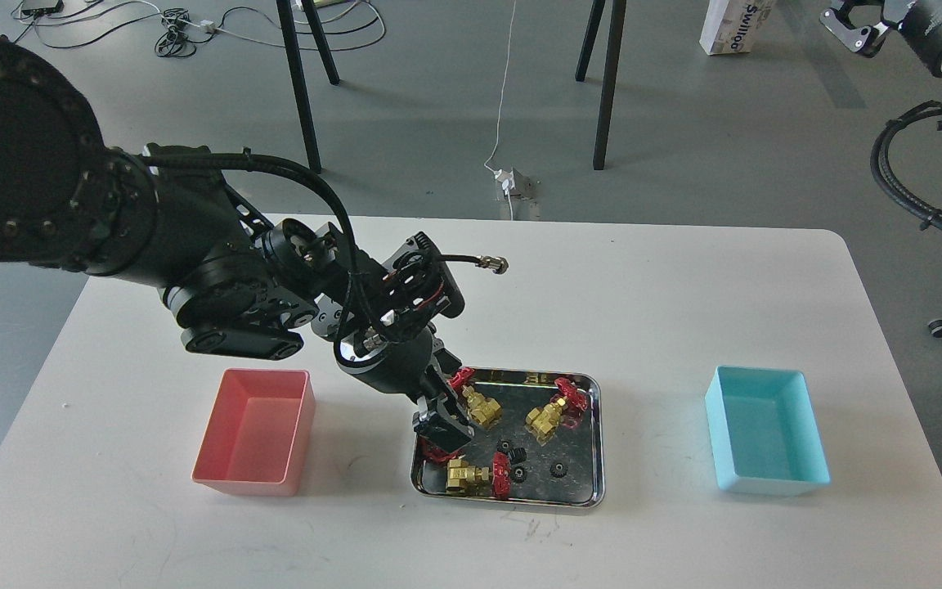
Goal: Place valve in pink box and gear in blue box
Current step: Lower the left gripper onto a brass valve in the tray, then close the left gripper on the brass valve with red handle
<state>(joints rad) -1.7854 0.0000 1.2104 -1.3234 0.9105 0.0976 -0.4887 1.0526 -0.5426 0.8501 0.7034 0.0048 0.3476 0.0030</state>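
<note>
A shiny steel tray (pixel 596 442) in the middle of the table holds several brass valves with red handwheels and four tiny black gears (pixel 557 469). One valve (pixel 481 406) lies at the back left, one (pixel 551 415) at the back right, one (pixel 473 475) at the front. My left gripper (pixel 441 427) reaches down above the tray's left side, over a fourth valve whose red handwheel (pixel 437 451) shows beneath it. Its fingers are dark and cannot be told apart. The pink box (pixel 254 429) stands left of the tray, empty. The blue box (pixel 765 429) stands right, empty. My right gripper (pixel 847 20) is high at the top right, partly cut off.
The white table (pixel 667 294) carries only the tray and the two boxes. My left arm's bulky links (pixel 217 286) and cables hang over the table's left and middle. Chair legs, cables and a cardboard box (pixel 737 24) are on the floor behind.
</note>
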